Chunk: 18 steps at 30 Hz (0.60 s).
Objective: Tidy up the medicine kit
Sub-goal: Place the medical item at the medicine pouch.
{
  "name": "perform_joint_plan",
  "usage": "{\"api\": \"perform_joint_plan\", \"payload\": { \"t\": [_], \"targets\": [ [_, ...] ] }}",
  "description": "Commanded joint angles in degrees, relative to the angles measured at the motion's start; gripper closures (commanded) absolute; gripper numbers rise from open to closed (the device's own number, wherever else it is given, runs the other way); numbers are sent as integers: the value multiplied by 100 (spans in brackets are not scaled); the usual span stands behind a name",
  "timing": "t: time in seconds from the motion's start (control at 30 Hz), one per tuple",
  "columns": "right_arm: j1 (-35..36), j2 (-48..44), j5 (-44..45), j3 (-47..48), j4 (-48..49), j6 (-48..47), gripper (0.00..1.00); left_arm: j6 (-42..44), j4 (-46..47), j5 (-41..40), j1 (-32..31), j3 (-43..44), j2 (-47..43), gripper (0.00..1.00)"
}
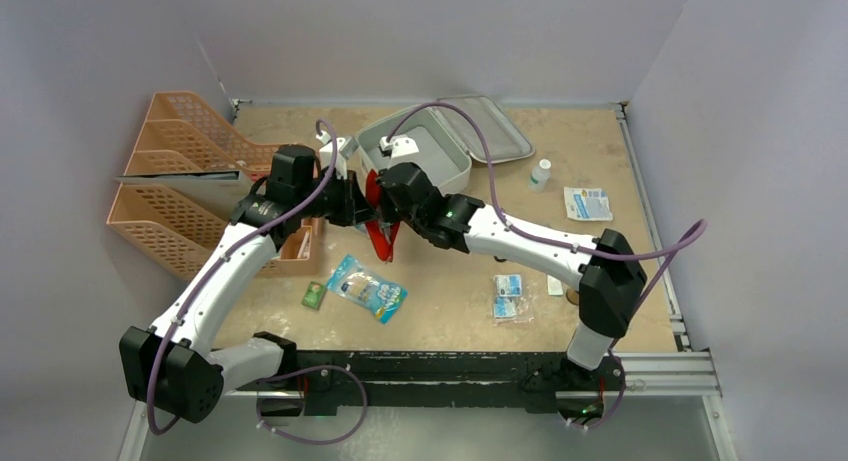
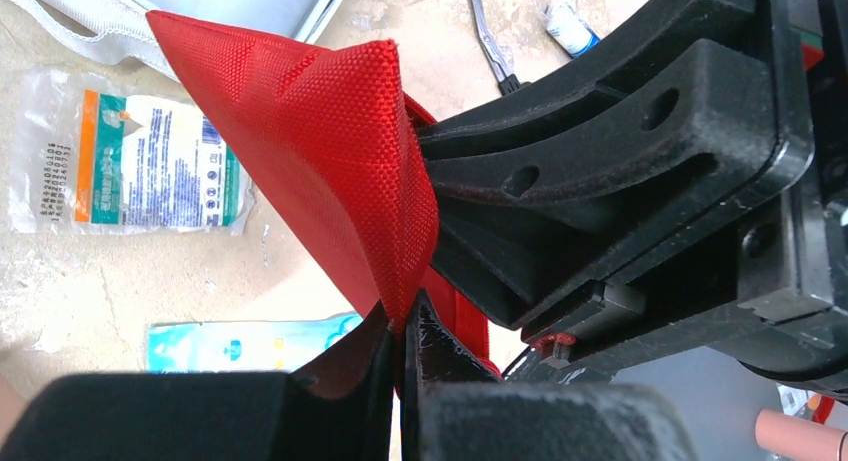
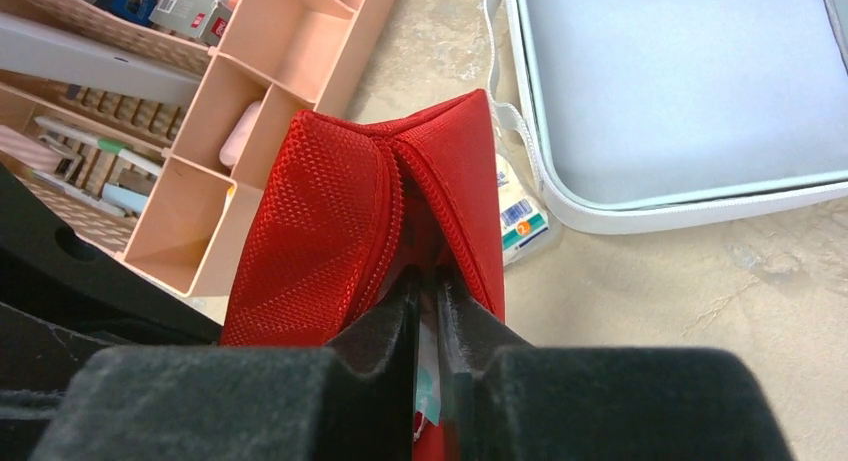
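so the flat red woven-fabric pouch (image 1: 381, 237) got held from one side
left gripper (image 2: 403, 321) was clamped tight on it, right gripper (image 3: 428, 281) reached in between its zipper edges, jaws barely apart. The pale grey rounded soft-shell medicine kit (image 1: 445, 171) sat open just behind, far-centre.
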Motion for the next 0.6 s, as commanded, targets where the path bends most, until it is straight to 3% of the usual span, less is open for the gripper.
{"api": "perform_joint_plan", "payload": {
  "t": [0.0,0.13,0.33,0.47,0.57],
  "targets": [
    [47,-359,200,61,-20,149,83,-79,196,-50,26,36,-82,100],
    [49,-753,-219,75,-337,165,72,-43,62,-304,31,73,-75,100],
    [36,-1454,-1240,-47,-1278,210,67,-32,-1,-441,28,93,-25,100],
    [35,-1941,-1104,-305,-1727,249,65,-15,-38,-447,30,118,3,100],
    [26,-2293,-472,-564,-2152,497,65,-14,-29,-461,22,105,-8,100]
  ]
}}
